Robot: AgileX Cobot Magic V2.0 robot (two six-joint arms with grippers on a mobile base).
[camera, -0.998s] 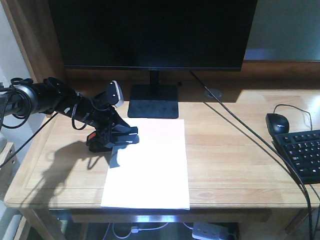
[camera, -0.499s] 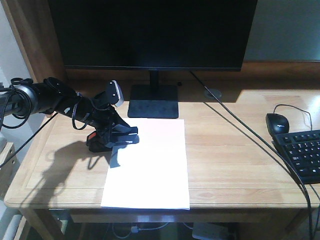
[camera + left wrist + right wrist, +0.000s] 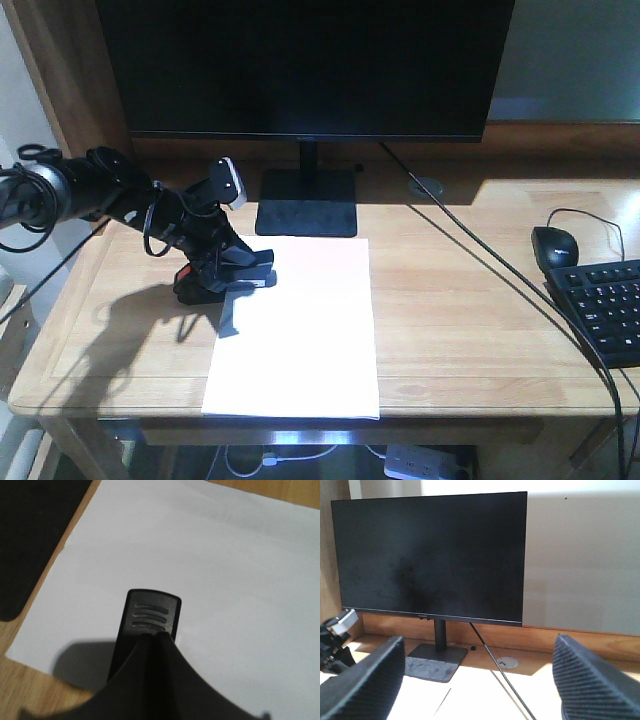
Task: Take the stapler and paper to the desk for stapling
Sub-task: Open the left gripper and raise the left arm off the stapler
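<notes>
The left gripper (image 3: 243,272) is shut and pressing on top of the black stapler (image 3: 150,614), whose nose overhangs the upper-left corner of the paper (image 3: 300,330), which lies flat on the desk (image 3: 470,330) with its long axis running away from the monitor. The stapler's long axis points inward across the sheet, its body just off the left edge. The right gripper (image 3: 475,680) (fingers spread wide, holding nothing) stands well apart, so the left arm is nearer

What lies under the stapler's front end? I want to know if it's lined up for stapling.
The paper lies beneath the stapler, near its corner. The left pincer hides the stapler's rear, so whether the sheets sit inside its mouth cannot be seen.
</notes>
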